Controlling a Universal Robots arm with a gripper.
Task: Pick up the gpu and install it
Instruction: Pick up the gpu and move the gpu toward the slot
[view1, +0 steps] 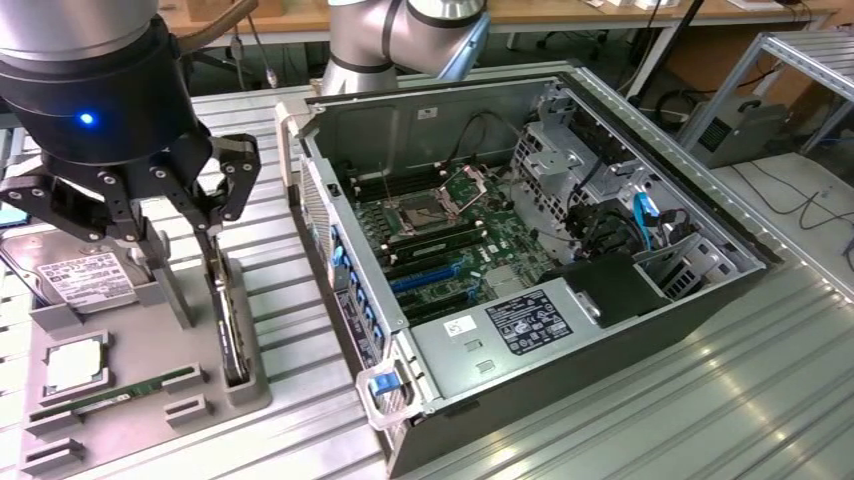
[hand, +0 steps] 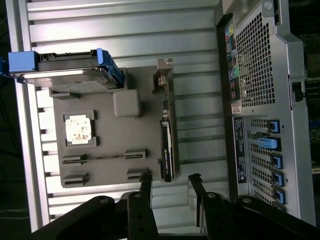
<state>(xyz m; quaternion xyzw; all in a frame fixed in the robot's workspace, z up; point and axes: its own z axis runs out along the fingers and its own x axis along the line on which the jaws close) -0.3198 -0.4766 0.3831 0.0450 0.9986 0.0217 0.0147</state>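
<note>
The gpu (view1: 231, 315) is a thin black card standing on edge in a slot of the grey parts tray (view1: 160, 345), at the tray's side nearest the computer case. In the wrist view the gpu (hand: 166, 145) runs lengthwise, with its silver bracket (hand: 162, 75) at the far end. My gripper (view1: 187, 228) hangs just above the tray near one end of the card. Its fingers (hand: 145, 184) stand apart on either side of the card's near end, open, with nothing held between them (hand: 170, 183).
The open computer case (view1: 534, 250) lies at the exterior view's right, motherboard (view1: 441, 240) exposed and blue slot latches (hand: 274, 145) along its rear. On the tray are a hard drive (view1: 87, 280), a CPU (view1: 74, 365) and a green RAM stick (view1: 114, 395). The table (view1: 694, 400) is slatted aluminium.
</note>
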